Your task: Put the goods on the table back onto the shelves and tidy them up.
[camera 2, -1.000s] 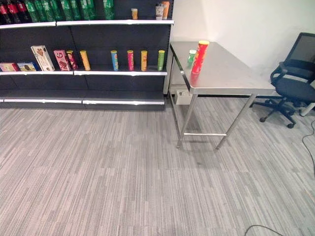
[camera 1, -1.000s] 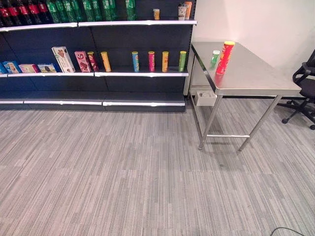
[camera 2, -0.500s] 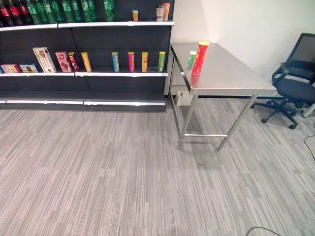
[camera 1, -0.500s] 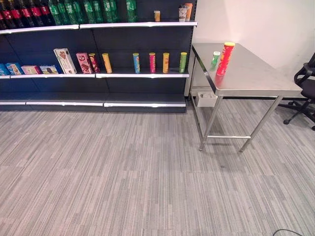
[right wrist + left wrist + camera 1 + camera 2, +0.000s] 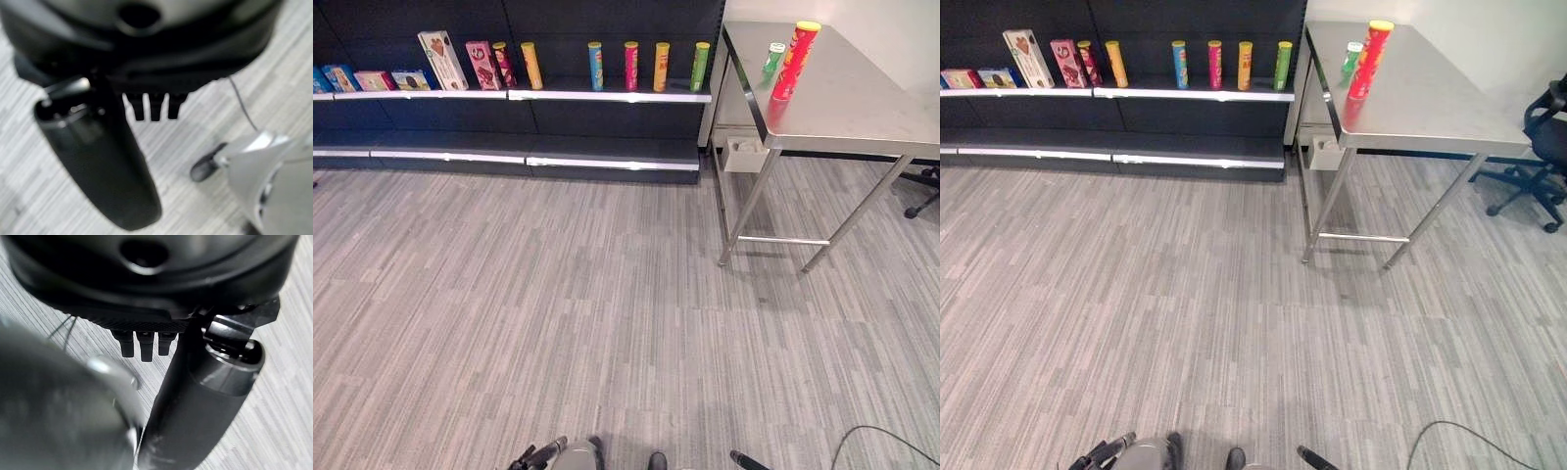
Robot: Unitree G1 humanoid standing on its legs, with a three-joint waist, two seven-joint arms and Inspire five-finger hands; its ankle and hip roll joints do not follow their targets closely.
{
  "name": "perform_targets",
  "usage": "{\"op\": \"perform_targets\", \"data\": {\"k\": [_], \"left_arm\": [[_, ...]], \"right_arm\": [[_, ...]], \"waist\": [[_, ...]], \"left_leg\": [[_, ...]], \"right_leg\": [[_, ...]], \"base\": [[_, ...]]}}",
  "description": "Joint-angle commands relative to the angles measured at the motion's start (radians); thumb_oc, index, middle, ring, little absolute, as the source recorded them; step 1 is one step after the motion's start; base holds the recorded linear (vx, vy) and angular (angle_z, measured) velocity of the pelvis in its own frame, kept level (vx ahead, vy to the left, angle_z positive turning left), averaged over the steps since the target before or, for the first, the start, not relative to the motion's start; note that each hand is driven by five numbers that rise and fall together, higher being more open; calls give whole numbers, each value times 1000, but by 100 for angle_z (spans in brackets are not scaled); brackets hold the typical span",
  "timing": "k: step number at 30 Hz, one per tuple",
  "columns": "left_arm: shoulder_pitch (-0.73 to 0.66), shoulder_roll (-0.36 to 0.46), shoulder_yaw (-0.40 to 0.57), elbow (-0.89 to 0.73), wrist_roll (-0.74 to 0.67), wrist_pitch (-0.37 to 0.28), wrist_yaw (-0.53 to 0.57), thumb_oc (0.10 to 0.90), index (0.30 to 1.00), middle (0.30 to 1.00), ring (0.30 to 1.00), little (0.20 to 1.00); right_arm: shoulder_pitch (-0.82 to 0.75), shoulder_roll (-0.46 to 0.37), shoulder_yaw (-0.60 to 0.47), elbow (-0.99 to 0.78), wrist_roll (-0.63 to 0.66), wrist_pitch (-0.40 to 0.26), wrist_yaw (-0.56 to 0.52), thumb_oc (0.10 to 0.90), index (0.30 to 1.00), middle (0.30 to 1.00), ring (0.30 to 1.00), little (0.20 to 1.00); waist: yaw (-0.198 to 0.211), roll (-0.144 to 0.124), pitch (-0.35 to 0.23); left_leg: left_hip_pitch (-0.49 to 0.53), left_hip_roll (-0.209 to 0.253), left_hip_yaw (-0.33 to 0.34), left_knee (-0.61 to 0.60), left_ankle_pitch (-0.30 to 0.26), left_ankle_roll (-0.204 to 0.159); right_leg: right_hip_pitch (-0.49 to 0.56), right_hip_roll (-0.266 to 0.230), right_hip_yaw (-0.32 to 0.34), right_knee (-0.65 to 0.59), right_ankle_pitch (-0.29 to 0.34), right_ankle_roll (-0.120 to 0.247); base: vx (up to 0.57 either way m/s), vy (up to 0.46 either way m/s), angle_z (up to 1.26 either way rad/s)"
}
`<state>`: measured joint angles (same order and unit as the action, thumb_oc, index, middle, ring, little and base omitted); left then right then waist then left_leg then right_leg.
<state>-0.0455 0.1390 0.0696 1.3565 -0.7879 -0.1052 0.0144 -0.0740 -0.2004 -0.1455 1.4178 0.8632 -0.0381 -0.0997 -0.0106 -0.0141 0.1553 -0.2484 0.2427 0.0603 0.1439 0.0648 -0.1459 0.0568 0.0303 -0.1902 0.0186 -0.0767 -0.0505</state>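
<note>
A tall red can (image 5: pixel 794 61) with a yellow lid and a small green bottle (image 5: pixel 773 57) stand close together at the far left end of the steel table (image 5: pixel 862 108). To the table's left is the dark shelf (image 5: pixel 607 95). On it stand a row of tube cans (image 5: pixel 631 66), two upright snack boxes (image 5: pixel 437 60) and some flat boxes (image 5: pixel 372 79). My left hand (image 5: pixel 146 284) hangs over the grey floor with straight fingers and holds nothing. My right hand (image 5: pixel 146 49) hangs the same way, open and far from the table.
A white bin (image 5: pixel 742 155) sits on the floor under the table's far-left corner. The table's thin legs (image 5: pixel 744 206) and crossbar stand between me and the wall. An office chair (image 5: pixel 1547 147) is at the far right. Wide grey floor lies before the shelf.
The whole picture has shifted: the camera now looks lower, so the upper shelf with bottles has left the view. The goods on the table and shelf have not moved.
</note>
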Motion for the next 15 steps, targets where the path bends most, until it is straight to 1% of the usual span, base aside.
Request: {"op": "perform_targets", "data": {"k": [1,2,3,5,6,7,8,9,10,11,12,13,14,15], "left_arm": [[-19,-30,-4,36,-55,-30,19,800,900,900,900,900],[-16,-34,6,43,-75,-33,20,800,900,900,900,900],[-3,-31,24,56,-77,-31,18,800,900,900,900,900],[-2,-13,32,65,-57,-34,26,800,900,900,900,900],[-7,0,18,62,-17,-32,23,800,900,900,900,900],[-6,1,19,62,-17,-32,23,800,900,900,900,900],[-19,22,-30,46,68,-33,13,800,900,900,900,900],[-29,33,-78,26,138,-30,10,800,900,900,900,900],[-37,37,-108,25,203,-21,12,800,900,900,900,900],[-31,46,-126,26,249,-18,7,800,900,900,900,900],[-26,48,-129,25,266,-16,2,800,900,900,900,900],[-24,47,-132,25,272,-18,-1,800,900,900,900,900],[-22,45,-138,24,278,-23,-6,800,900,900,900,900],[-21,42,-138,24,282,-22,-9,800,900,900,900,900]], "right_arm": [[-11,-8,28,45,8,-27,-31,800,900,900,900,900],[-13,-8,33,40,1,-28,-34,800,900,900,900,900],[-9,-5,30,32,-18,-22,-33,800,900,900,900,900],[-5,8,36,14,-35,-24,-26,800,900,900,900,900],[2,21,46,10,-46,-20,-11,800,900,900,900,900],[3,23,46,10,-47,-20,-11,800,900,900,900,900],[4,37,76,-5,-73,-13,6,800,900,900,900,900],[-4,38,93,-20,-102,-21,0,800,900,900,900,900],[-12,40,107,-32,-131,-20,-7,800,900,900,900,900],[-9,44,124,-57,-158,-20,1,800,900,900,900,900],[-7,45,136,-72,-161,-26,5,800,900,900,900,900],[-3,47,144,-84,-158,-28,11,800,900,900,900,900],[-1,44,149,-92,-154,-31,18,800,900,900,900,900],[-1,39,146,-88,-152,-34,17,800,900,900,900,900]], "waist": [[27,-12,-18],[30,6,-32],[46,18,-55],[48,9,-76],[45,-1,-83],[46,-4,-85],[42,-20,-94],[33,-24,-87],[23,-14,-72],[3,-3,-45],[-9,7,-33],[-21,14,-24],[-40,24,-11],[-48,25,-3]], "left_leg": [[-9,28,2,-173,107,24],[-11,49,26,-216,106,10],[-24,48,20,-184,136,-2],[-39,12,20,-125,125,11],[-37,-9,34,-103,114,19],[-39,-12,36,-100,112,21],[-15,-57,71,-95,81,53],[18,-111,102,-94,38,100],[73,-166,130,-100,-7,152],[149,-202,143,-132,-38,183],[179,-207,141,-146,-46,188],[206,-213,139,-158,-50,188],[235,-219,128,-177,-54,183],[257,-231,120,-186,-60,181]], "right_leg": [[72,-112,64,9,-80,117],[102,-125,78,17,-104,132],[150,-151,90,15,-113,146],[161,-197,100,35,-91,165],[149,-217,104,64,-62,174],[146,-221,106,66,-63,176],[104,-258,125,149,23,189],[45,-296,127,282,120,187],[-19,-344,115,437,219,173],[-87,-350,105,561,255,164],[-127,-314,108,599,207,152],[-167,-261,111,605,149,138],[-206,-185,107,567,78,124],[-210,-155,101,511,52,130]], "base": [[402,325,-15],[636,499,-28],[801,640,-29],[547,478,-21],[274,277,-20],[370,416,-29],[438,586,-34],[601,931,-28],[519,948,-18],[425,765,-8],[360,505,-3],[310,271,-4],[297,187,-13],[300,137,-6]]}}
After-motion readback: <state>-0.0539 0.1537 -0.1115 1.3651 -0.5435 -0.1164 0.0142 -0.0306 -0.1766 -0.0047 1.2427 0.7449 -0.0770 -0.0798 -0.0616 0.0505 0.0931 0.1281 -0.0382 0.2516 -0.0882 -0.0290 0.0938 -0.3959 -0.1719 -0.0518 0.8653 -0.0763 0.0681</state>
